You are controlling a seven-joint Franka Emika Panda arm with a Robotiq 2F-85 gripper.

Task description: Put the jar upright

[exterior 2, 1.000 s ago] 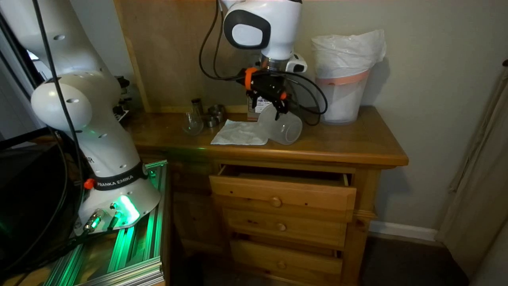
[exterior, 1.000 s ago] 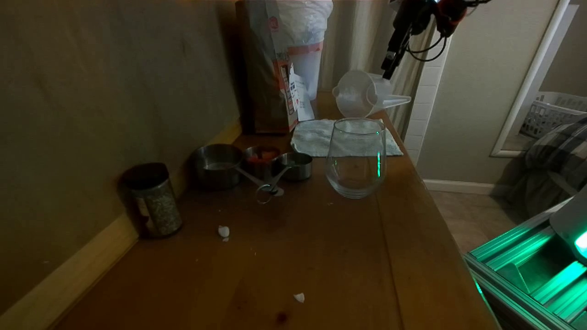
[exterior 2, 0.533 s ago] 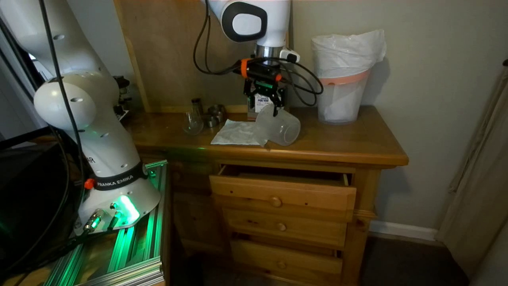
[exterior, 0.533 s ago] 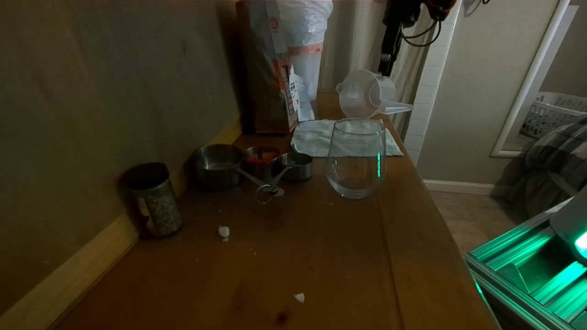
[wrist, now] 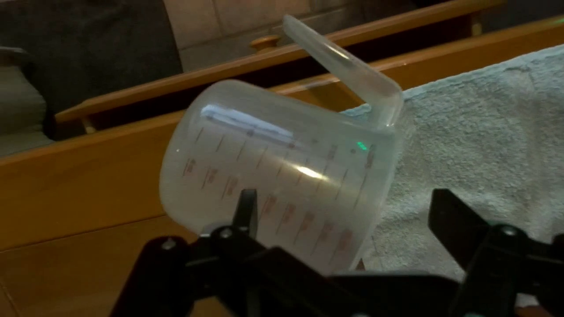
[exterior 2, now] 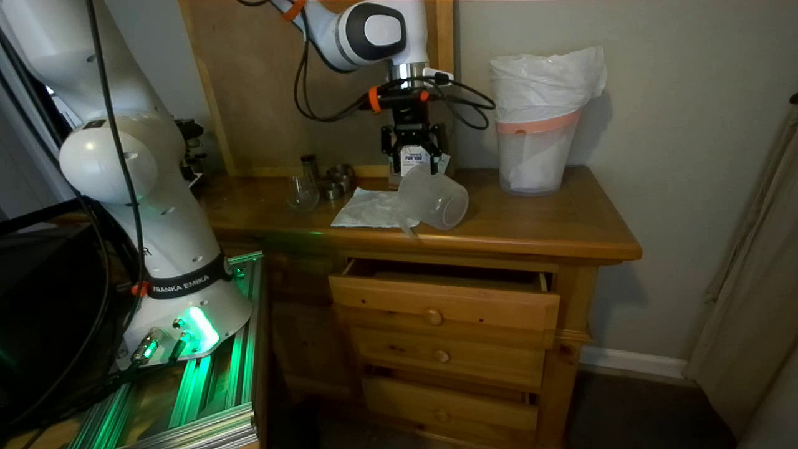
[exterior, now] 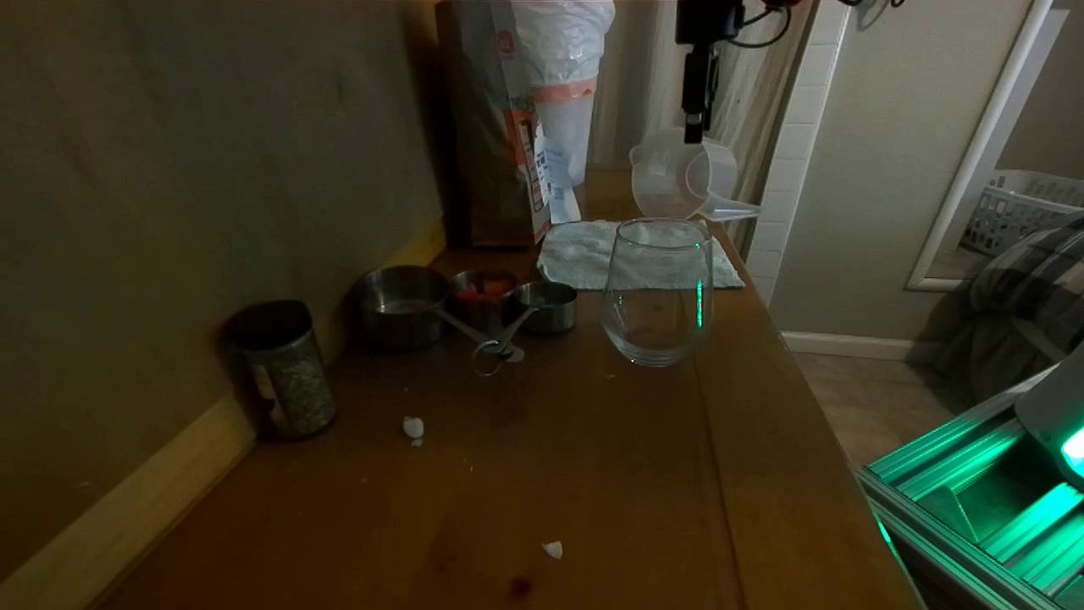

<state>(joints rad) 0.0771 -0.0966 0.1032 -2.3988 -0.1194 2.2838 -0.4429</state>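
The jar is a translucent whitish jug with faint red measuring marks and a handle. It lies on its side near the desk's front edge, partly over a cloth, in both exterior views (exterior: 663, 180) (exterior 2: 429, 198). In the wrist view the jar (wrist: 282, 171) has its rounded base to the left and its rim and handle to the right. My gripper (exterior 2: 414, 166) points down just above the jar. In the wrist view my gripper (wrist: 346, 193) is open, one finger over the jar's side, the other over the cloth past the rim. Whether a fingertip touches the jar cannot be told.
A pale cloth (exterior 2: 368, 210) lies beside the jar. A clear glass (exterior: 658, 313), metal measuring cups (exterior: 402, 309) and a dark-lidded spice container (exterior: 292, 381) stand farther along. A paper bag (exterior: 500, 135) and a lined bin (exterior 2: 537, 156) are behind. The top drawer (exterior 2: 444, 299) is partly open.
My gripper has straightened from a tilt to nearly vertical and shifted left in both exterior views. The jar has rolled slightly toward the front edge, its handle now lower.
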